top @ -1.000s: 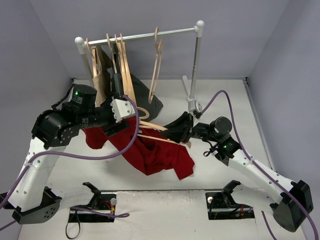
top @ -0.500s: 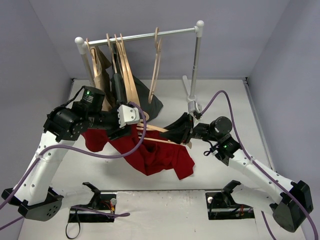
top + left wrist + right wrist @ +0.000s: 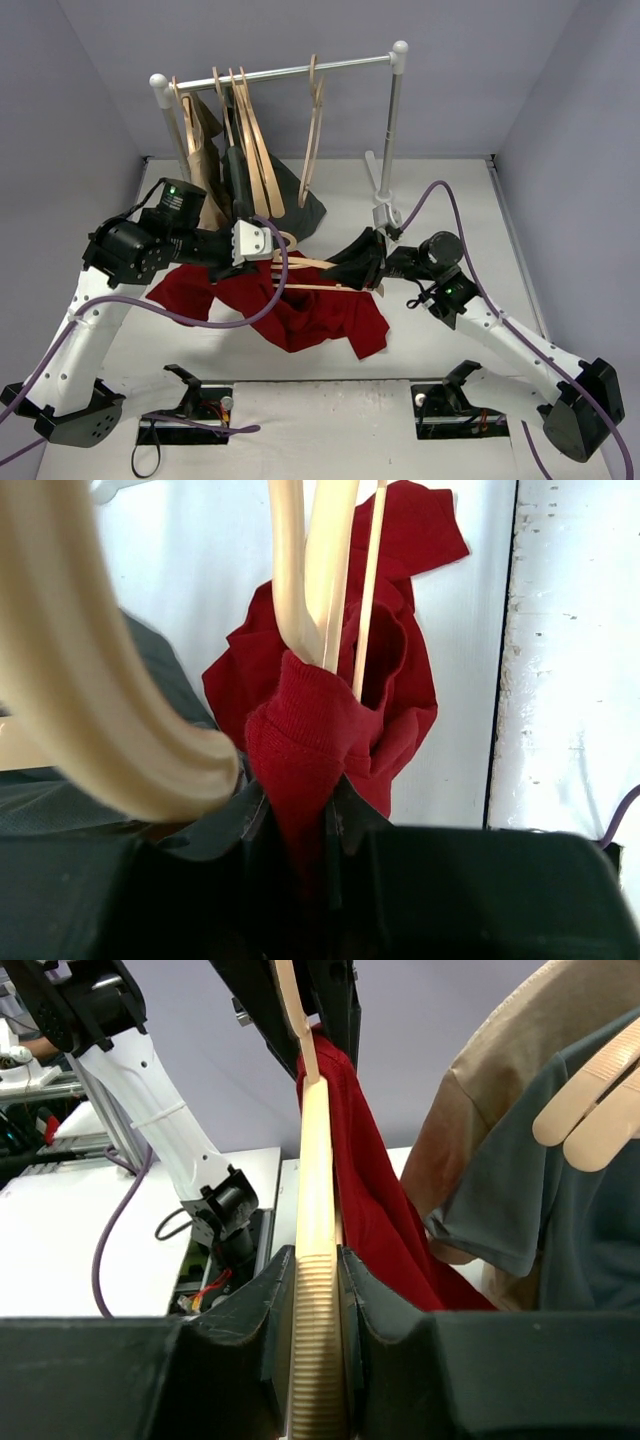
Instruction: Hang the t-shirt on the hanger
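The dark-red t-shirt (image 3: 300,312) is seen bunched between the two arms near the middle of the white desk (image 3: 450,190), part of it lifted and the rest trailing down onto the surface in front of the clothes rack (image 3: 300,70).

In the left wrist view, a ribbed fold of the t-shirt (image 3: 320,720) is pinched between the closed fingers of the left end effector (image 3: 300,810), and the pale wooden limbs of the hanger (image 3: 290,580) are shown passing into the cloth just above that fold.

In the overhead view, the hanger (image 3: 310,265) is held roughly level between the left end effector (image 3: 262,265) and the right end effector (image 3: 347,272), with red cloth draped beneath it.

In the right wrist view, the right end effector (image 3: 318,1280) is clamped on a ribbed edge of the hanger (image 3: 318,1210), and the t-shirt (image 3: 360,1160) is seen hanging along the hanger's far side.

Behind, a beige garment (image 3: 205,130) and a dark green-grey garment (image 3: 312,205) are hung from the rack beside several bare wooden hangers (image 3: 250,130). Both garments, beige (image 3: 500,1070) and green-grey (image 3: 540,1230), are also caught at the right of the right wrist view.
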Motion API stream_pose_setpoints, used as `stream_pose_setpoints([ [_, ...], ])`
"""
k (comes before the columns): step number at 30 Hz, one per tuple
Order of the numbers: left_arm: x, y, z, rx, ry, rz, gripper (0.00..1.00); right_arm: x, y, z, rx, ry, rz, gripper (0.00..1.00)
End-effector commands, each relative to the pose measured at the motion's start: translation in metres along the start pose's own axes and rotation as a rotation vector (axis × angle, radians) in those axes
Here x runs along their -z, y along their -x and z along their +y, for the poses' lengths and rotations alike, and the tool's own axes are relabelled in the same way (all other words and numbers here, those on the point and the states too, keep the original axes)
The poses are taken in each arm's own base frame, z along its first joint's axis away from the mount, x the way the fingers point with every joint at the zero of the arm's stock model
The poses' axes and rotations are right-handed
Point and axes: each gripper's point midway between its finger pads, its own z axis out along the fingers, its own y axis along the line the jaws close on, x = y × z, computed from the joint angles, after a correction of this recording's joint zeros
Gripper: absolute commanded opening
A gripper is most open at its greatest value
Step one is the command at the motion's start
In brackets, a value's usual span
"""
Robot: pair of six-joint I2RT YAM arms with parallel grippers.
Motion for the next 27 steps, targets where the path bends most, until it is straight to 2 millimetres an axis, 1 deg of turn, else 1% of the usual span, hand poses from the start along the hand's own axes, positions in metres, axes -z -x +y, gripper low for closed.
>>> stream_pose_setpoints([
  [1, 0.007, 0.015, 0.009, -0.066, 0.054, -0.065, 0.00, -0.003, 0.030, -0.023, 0.087, -0.114, -0.087, 0.37],
  [2, 0.007, 0.014, 0.010, -0.060, 0.061, -0.059, 0.00, -0.003, 0.030, -0.028, 0.083, -0.140, -0.083, 0.47],
  [3, 0.006, 0.013, 0.012, -0.054, 0.073, -0.060, 0.00, -0.001, 0.026, -0.033, 0.064, -0.166, -0.063, 0.58],
  [5, 0.005, 0.013, 0.015, -0.033, 0.090, -0.063, 0.00, 0.002, 0.033, -0.039, 0.079, -0.218, -0.062, 0.67],
  [6, 0.004, 0.013, 0.020, -0.023, 0.115, -0.063, 0.00, 0.007, 0.032, -0.048, 0.064, -0.279, -0.049, 0.73],
  [7, 0.002, 0.010, 0.023, -0.002, 0.129, -0.058, 0.00, 0.012, 0.035, -0.052, 0.065, -0.327, -0.049, 0.77],
  [8, -0.001, 0.008, 0.024, 0.017, 0.134, -0.053, 0.00, 0.017, 0.045, -0.058, 0.082, -0.386, -0.065, 0.79],
  [11, -0.006, 0.005, 0.033, 0.068, 0.173, -0.055, 0.00, 0.033, 0.059, -0.064, 0.093, -0.503, -0.086, 0.83],
  [12, -0.008, 0.006, 0.038, 0.093, 0.201, -0.067, 0.00, 0.045, 0.066, -0.069, 0.089, -0.592, -0.110, 0.85],
  [13, -0.010, 0.007, 0.043, 0.106, 0.218, -0.078, 0.00, 0.055, 0.068, -0.074, 0.075, -0.661, -0.123, 0.87],
  [15, -0.017, 0.001, 0.049, 0.152, 0.257, -0.084, 0.00, 0.069, 0.068, -0.075, 0.053, -0.733, -0.150, 0.88],
  [16, -0.018, 0.003, 0.054, 0.162, 0.288, -0.106, 0.00, 0.076, 0.067, -0.077, 0.029, -0.772, -0.166, 0.88],
  [17, -0.017, 0.008, 0.060, 0.156, 0.317, -0.138, 0.00, 0.079, 0.059, -0.079, 0.003, -0.793, -0.162, 0.87],
  [18, -0.018, 0.008, 0.060, 0.161, 0.322, -0.149, 0.00, 0.082, 0.055, -0.081, -0.015, -0.811, -0.163, 0.85],
  [19, -0.019, 0.008, 0.060, 0.171, 0.325, -0.161, 0.00, 0.085, 0.049, -0.083, -0.034, -0.831, -0.159, 0.80],
  [20, -0.020, 0.009, 0.061, 0.176, 0.333, -0.174, 0.00, 0.084, 0.039, -0.084, -0.062, -0.827, -0.139, 0.70],
  [21, -0.021, 0.009, 0.062, 0.182, 0.336, -0.181, 0.00, 0.082, 0.030, -0.086, -0.087, -0.824, -0.123, 0.63],
  [22, -0.021, 0.010, 0.062, 0.188, 0.337, -0.189, 0.00, 0.080, 0.016, -0.088, -0.130, -0.823, -0.104, 0.54],
  [23, -0.022, 0.010, 0.061, 0.190, 0.335, -0.196, 0.00, 0.076, 0.003, -0.089, -0.163, -0.816, -0.084, 0.51],
  [24, -0.022, 0.010, 0.060, 0.191, 0.332, -0.202, 0.00, 0.072, -0.008, -0.089, -0.186, -0.808, -0.063, 0.50],
  [27, -0.025, 0.009, 0.056, 0.191, 0.325, -0.217, 0.00, 0.064, -0.029, -0.090, -0.219, -0.835, -0.034, 0.50],
])
